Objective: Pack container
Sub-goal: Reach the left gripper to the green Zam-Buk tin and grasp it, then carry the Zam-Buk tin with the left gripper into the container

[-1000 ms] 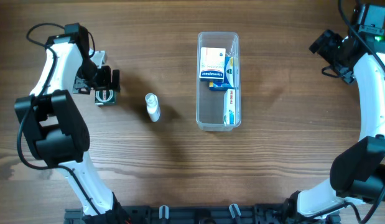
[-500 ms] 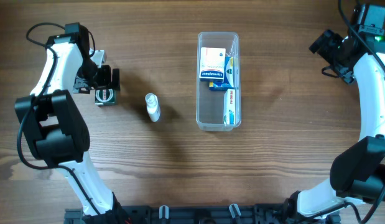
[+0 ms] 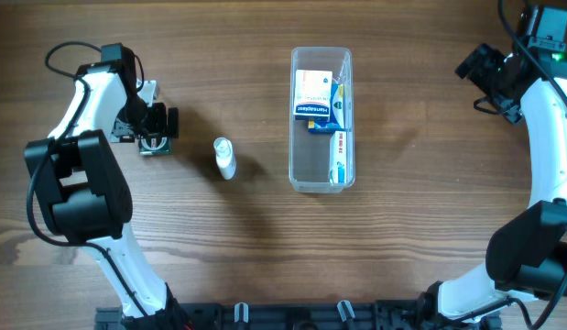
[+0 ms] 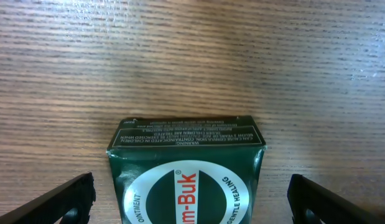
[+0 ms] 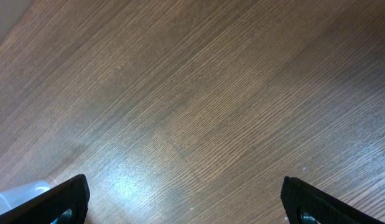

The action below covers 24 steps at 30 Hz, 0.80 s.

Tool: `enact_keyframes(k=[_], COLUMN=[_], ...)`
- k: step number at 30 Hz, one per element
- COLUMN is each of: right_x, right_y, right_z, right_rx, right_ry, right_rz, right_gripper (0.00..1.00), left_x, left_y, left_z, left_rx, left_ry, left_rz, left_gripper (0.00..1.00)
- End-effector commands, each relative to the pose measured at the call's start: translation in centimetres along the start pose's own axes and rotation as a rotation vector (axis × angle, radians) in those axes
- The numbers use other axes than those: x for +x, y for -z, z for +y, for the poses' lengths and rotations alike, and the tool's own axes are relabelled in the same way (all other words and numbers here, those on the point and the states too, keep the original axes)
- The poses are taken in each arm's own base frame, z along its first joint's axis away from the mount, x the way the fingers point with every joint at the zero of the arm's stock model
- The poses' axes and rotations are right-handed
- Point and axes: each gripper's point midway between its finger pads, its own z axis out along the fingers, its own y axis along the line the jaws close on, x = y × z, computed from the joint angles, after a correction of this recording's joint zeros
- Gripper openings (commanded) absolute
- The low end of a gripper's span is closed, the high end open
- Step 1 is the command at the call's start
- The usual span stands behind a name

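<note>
Fingers (image 4: 66, 198) of the left gripper (image 3: 158, 124) stand wide apart on both sides of a small green box (image 4: 186, 177) and do not touch it; this looks like the reach for the next item to pack.

The next move calls, in my judgement, for lowering a little, closing on the two side faces of the box, and then carrying it across to the container (image 3: 309, 167), which stands in the middle of the wooden table (image 3: 402, 229). The container already holds a white and orange box (image 3: 311, 86), a blue and white box (image 3: 313, 110) against it, and a slim pack (image 3: 339, 156) along one long wall; its near end is bare except for the slim pack. A small white bottle (image 3: 225, 158) lies between the green box and the container. The right gripper (image 3: 485, 73) is also spread, holding nothing, well apart from the container.
</note>
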Motion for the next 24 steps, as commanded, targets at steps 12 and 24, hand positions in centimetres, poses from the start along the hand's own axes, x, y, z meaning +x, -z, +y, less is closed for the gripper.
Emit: enact_keyframes(k=[12, 24], right_x=[-0.03, -0.02], right_y=[-0.08, -0.08], right_z=[0.05, 0.05], right_rx=[-0.004, -0.004], right_ry=[-0.013, -0.013], right_rz=[0.002, 0.002], right_gripper=[1.0, 1.0], left_x=[0.46, -0.02], left_y=[-1.83, -1.83], left_z=[0.69, 0.81], left_rx=[-0.008, 0.001], left_ry=[0.016, 0.024], left_rz=[0.023, 0.002], left_gripper=[1.0, 1.0])
